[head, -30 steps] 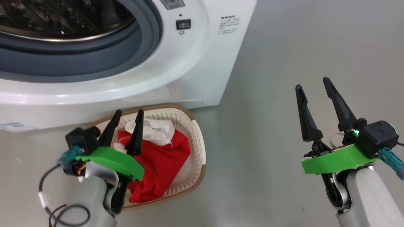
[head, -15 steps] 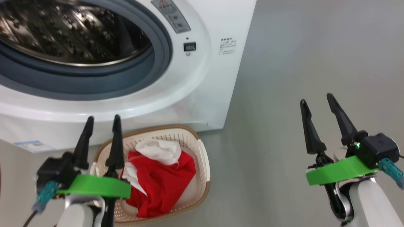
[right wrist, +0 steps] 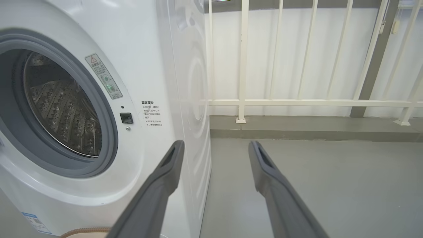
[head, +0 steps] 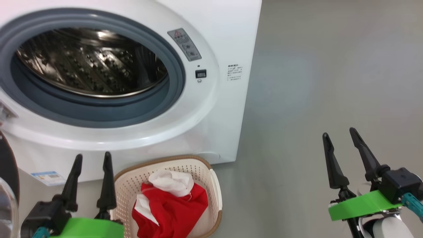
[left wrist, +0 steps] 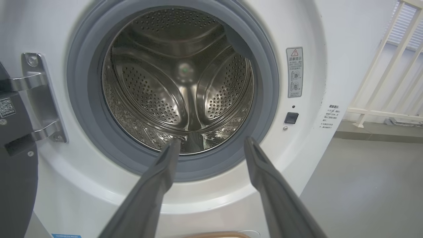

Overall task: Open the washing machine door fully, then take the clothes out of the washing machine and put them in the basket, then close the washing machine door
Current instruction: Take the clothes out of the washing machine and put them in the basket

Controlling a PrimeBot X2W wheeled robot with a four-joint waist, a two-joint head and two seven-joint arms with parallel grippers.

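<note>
Big white boxy front-loader washing machine with its round black-rimmed glass door swung out to the left. Small cream perforated plastic basket parked on the grey floor just in front of it, holding bright red garments with a white cloth on top. Left gripper and right gripper both spread apart, gripping nothing, hovering low on either side.

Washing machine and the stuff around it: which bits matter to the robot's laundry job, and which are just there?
Part of the job:
washing machine
its open door
red and white clothes
basket

Just there:
white railing
grey floor
</note>
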